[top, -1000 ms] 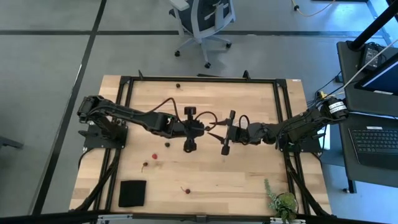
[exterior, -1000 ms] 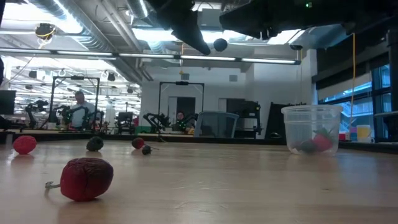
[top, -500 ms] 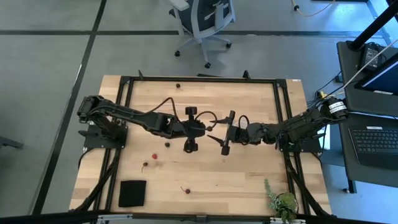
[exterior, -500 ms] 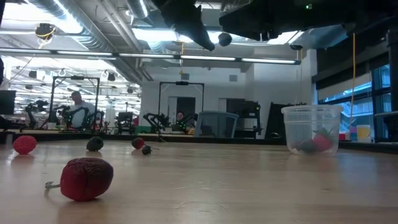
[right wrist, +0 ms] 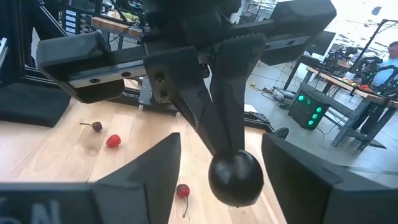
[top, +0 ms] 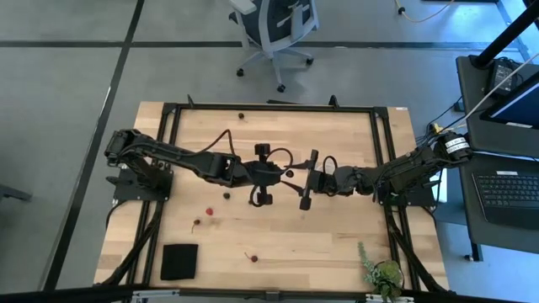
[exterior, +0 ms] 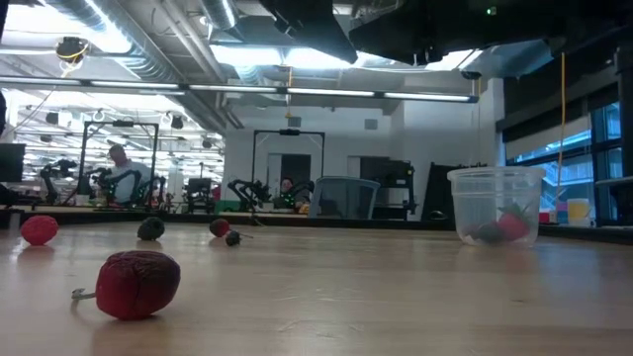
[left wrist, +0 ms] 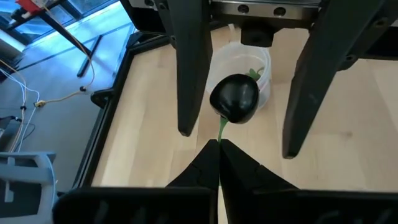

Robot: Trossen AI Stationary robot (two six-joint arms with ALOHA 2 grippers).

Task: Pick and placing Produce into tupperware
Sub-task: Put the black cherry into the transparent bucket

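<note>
Finding: my left gripper [left wrist: 219, 144] is pinched shut on the stem of a dark cherry [left wrist: 235, 98], which hangs clear of the table. The translucent tub [left wrist: 264, 67] shows just beyond it. My right gripper [right wrist: 219, 158] stands open, straddling the fruit. Recommendation: centre the cherry over the tub's mouth, then release, keeping the right fingers off the stem.

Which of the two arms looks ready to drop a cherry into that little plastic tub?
The left one, probably. Its gripper is shut on the stem of a dark cherry hanging off to one side of the tub. The right gripper is open around that cherry, holding nothing.
</note>
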